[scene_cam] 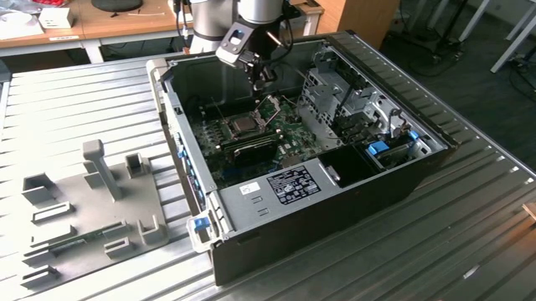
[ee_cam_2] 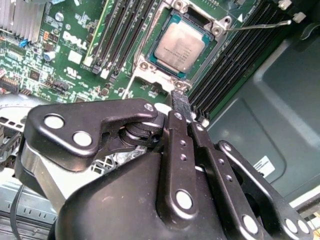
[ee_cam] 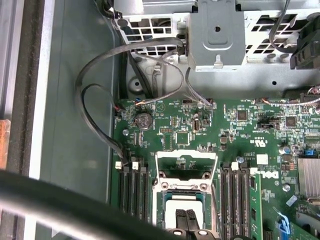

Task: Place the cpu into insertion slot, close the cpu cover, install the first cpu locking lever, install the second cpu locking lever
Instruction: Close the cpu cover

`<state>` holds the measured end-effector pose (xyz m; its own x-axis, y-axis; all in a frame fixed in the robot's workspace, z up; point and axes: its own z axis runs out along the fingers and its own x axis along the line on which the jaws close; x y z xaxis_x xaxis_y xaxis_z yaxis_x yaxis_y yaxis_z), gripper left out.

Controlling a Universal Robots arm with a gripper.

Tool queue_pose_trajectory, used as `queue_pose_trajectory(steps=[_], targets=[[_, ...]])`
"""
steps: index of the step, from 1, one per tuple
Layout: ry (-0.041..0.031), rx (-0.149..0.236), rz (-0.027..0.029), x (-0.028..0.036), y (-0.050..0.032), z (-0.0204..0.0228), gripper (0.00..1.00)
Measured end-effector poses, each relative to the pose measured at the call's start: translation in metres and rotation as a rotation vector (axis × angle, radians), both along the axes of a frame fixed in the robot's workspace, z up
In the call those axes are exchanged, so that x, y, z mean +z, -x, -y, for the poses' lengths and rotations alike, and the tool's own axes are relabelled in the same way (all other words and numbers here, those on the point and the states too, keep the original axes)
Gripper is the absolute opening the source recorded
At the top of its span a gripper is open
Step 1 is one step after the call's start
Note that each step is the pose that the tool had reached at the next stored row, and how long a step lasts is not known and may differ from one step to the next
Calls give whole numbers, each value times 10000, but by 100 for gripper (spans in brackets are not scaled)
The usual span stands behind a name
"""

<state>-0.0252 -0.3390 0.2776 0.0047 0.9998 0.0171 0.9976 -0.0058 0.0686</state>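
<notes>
Starting at the gripper (ee_cam_2: 181, 100), found its fingers (ee_cam: 189, 220) pressed together on nothing, poised at twelve o'clock of the insertion slot (ee_cam_2: 149, 67) in the exterior view. Saw the cpu (ee_cam_2: 179, 46) seated flat in that slot. Caught the cpu cover (ee_cam: 186, 156) standing raised at the slot's one o'clock edge. Spotted a grey fixture plate (scene_cam: 75, 219) at nine o'clock of the open computer case (scene_cam: 393, 188).

cpu (ee_cam_2: 180, 46) in insertion slot (ee_cam_2: 145, 65); cpu cover (ee_cam: 185, 158) upright beside; claw (ee_cam_2: 181, 102) near.
</notes>
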Motion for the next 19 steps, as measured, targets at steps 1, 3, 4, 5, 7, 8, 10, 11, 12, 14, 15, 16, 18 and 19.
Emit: queue_pose_trajectory(steps=[1,3,4,5,7,8,10,11,12,14,15,16,18,19], targets=[[0,0,0,0,-10,0,10],[1,0,0,0,-33,0,10],[0,0,1,0,-41,0,10],[-1,-1,0,0,-45,0,10],[0,-2,0,0,-46,0,10],[0,-1,1,-1,-46,0,10],[1,-1,0,-1,-46,0,10],[1,1,0,-1,-46,0,10],[1,1,0,-1,-46,0,10],[0,-1,1,-1,-47,0,10],[0,-1,1,-2,-50,0,10],[0,-1,1,-2,-54,0,10],[-1,-1,2,-3,-67,0,10],[-1,-1,1,-4,-73,0,10]])
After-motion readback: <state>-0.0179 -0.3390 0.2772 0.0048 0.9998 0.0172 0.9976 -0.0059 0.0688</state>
